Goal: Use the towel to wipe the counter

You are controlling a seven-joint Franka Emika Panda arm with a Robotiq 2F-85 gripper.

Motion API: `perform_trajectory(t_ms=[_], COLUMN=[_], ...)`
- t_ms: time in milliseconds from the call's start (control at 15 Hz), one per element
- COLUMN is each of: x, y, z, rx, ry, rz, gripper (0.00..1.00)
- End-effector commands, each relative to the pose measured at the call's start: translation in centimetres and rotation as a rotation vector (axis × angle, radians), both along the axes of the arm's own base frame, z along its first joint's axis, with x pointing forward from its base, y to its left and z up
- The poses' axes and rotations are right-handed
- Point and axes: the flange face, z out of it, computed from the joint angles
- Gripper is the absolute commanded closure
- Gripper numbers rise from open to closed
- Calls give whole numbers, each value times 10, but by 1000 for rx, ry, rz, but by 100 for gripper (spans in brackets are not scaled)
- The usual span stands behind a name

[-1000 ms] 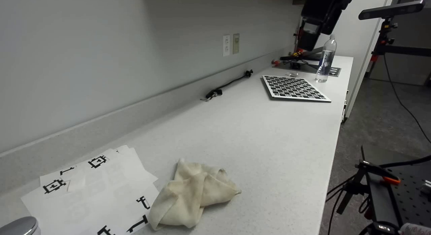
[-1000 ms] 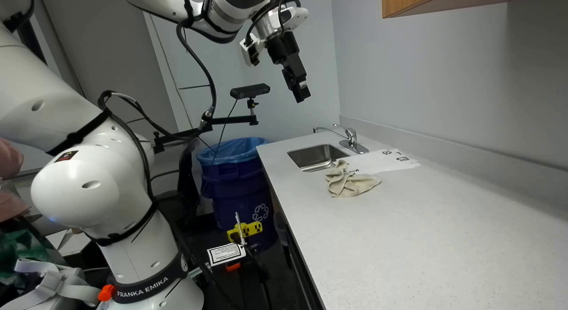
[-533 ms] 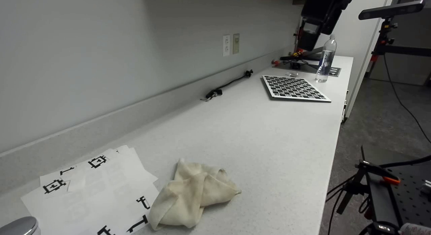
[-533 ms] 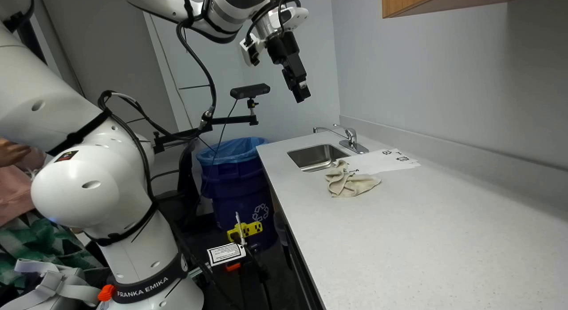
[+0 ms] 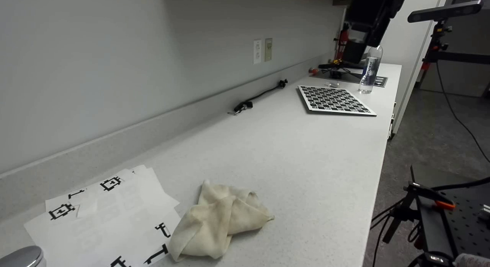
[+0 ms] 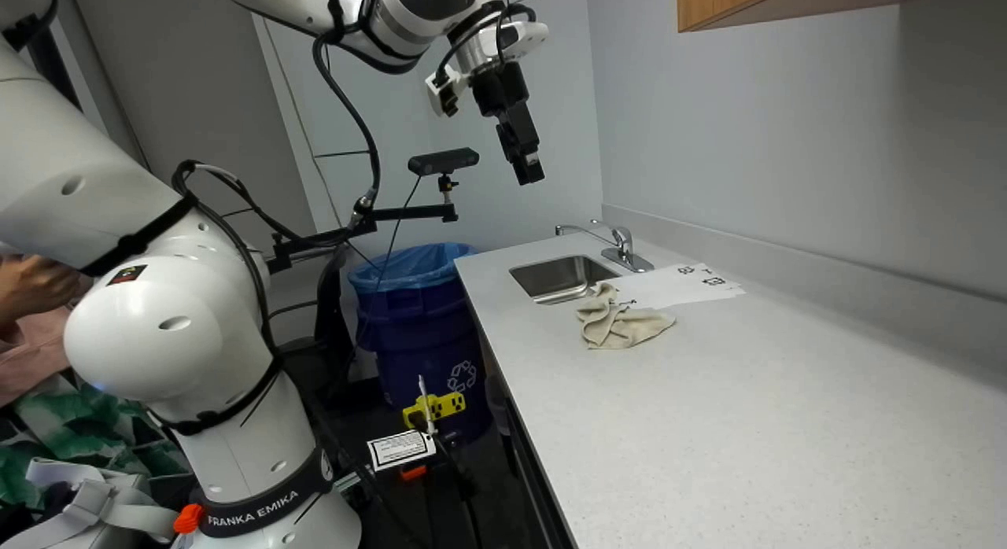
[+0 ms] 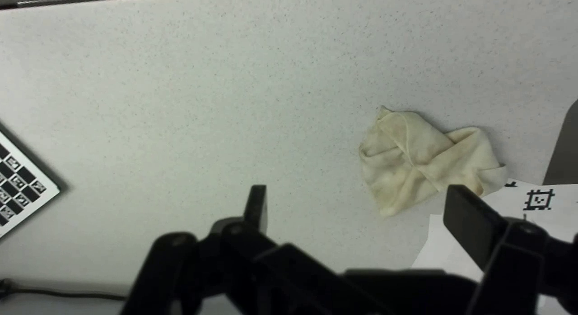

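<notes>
Step in hand, as judged: approach ahead of grasping. The black two-finger gripper (image 7: 356,194) stands raised above the smooth white countertop (image 6: 708,439), fingers spread wide and holding nothing. The small, wrinkled, cream cloth towel (image 6: 621,325) lies on the countertop; in an exterior view it rests just to the near right of the rectangular steel sink (image 6: 562,278), one edge touching the flat white paper sheets with black square markers (image 6: 669,285). To grasp well, centre the gripper over a raised fold, to the right in the wrist view, and set it square to the countertop before descending. Select a fold on the side away from the paper sheets, so that no paper is pinched. Stop with the fingertips just clear of the surface, close, and confirm that only fabric is held. When wiping, apply light, even pressure; the loose towel may bunch. Readable markings: FRANKA EMIKA on the black band (image 6: 263,508) at the base of the white robot arm (image 6: 149,329); a recycling symbol on the blue plastic bin (image 6: 417,337). Print on the white rectangular tag (image 6: 401,451) and lettering on the clear plastic bottle (image 5: 369,70) are too small to read reliably.
</notes>
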Motion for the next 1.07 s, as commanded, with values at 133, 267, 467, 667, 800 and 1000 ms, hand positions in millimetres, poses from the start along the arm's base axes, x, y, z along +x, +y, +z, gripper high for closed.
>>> perform_trajectory(t_ms=[133,267,467,667,800,1000], x=[0,68,122,171,150,171], y=[7,-10,-14,-15,-20,-17], z=[3,24,28,17,15,5], rx=[171,190,224,260,230,239], ry=[33,4,-14,40,9,27], rz=[60,68,105,142,115,121], gripper=[0,0,0,0,0,0])
